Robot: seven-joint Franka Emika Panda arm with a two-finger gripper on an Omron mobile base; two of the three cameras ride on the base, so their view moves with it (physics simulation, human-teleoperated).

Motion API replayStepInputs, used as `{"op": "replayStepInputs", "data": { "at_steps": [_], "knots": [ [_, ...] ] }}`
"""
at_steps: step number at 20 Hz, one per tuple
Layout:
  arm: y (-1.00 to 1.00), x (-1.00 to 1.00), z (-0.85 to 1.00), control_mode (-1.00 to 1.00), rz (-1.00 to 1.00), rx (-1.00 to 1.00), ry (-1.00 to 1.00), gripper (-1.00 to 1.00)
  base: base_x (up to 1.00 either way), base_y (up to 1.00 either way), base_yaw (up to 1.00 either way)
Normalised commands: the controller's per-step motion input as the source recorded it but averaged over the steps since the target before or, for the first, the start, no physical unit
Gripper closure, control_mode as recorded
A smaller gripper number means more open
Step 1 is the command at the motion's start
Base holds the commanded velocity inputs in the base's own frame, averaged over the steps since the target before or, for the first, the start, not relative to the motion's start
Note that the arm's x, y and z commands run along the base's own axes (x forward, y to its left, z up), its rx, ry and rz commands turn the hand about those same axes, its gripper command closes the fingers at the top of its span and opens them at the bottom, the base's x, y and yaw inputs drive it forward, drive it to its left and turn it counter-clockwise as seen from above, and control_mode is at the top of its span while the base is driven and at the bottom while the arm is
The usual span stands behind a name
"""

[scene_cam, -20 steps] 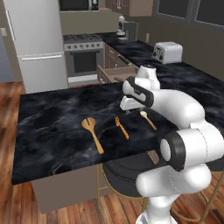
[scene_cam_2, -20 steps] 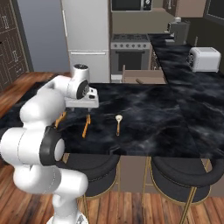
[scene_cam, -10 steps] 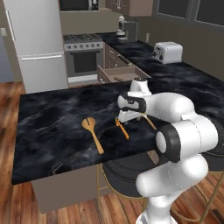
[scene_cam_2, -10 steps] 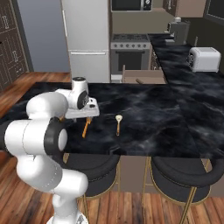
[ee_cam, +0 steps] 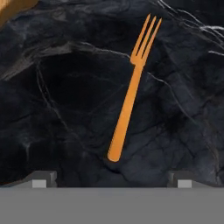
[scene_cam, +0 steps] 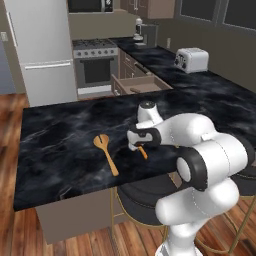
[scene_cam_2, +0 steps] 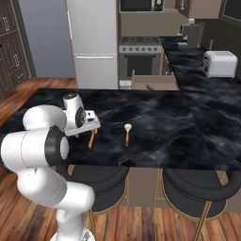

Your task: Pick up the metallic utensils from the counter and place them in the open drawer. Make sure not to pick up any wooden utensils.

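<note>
Glossy black marble-look counter (ee_cam: pixel 57 109), smooth matt orange fork (ee_cam: pixel 130 94), light wooden spoon (scene_cam: pixel 106 152)

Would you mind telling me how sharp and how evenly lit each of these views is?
Hand view: the fork is crisp, with a soft shadow at its handle end. Left base view: slightly soft, pale sheen on the counter. Right base view: even light, dim background.

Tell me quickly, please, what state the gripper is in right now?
Gripper: open and holding nothing, fingertips spread wide above the orange fork lying on the black counter.
</note>
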Motion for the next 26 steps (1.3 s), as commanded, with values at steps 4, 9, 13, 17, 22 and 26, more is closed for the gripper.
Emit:
{"op": "replayStepInputs", "data": {
  "at_steps": [4, 9, 13, 17, 22, 26],
  "knots": [
    [0.00, 0.54, -0.37, -1.00, -0.03, 0.00, 0.00, -1.00, 0.00, 0.00, 0.00],
    [-0.20, 0.39, -0.10, -1.00, -0.12, 0.00, 0.10, -1.00, 0.00, 0.00, 0.00],
    [-0.16, 0.03, 0.00, -1.00, -0.09, 0.05, 0.16, -1.00, 0.00, 0.00, 0.00],
    [-0.01, -0.01, 0.00, -1.00, 0.00, 0.10, 0.13, -1.00, 0.00, 0.00, 0.00],
    [0.03, -0.05, -0.01, -1.00, 0.00, 0.07, 0.03, -1.00, 0.00, 0.00, 0.00],
    [0.01, 0.00, 0.00, -1.00, 0.00, 0.03, 0.00, -1.00, 0.00, 0.00, 0.00]
  ]
}}
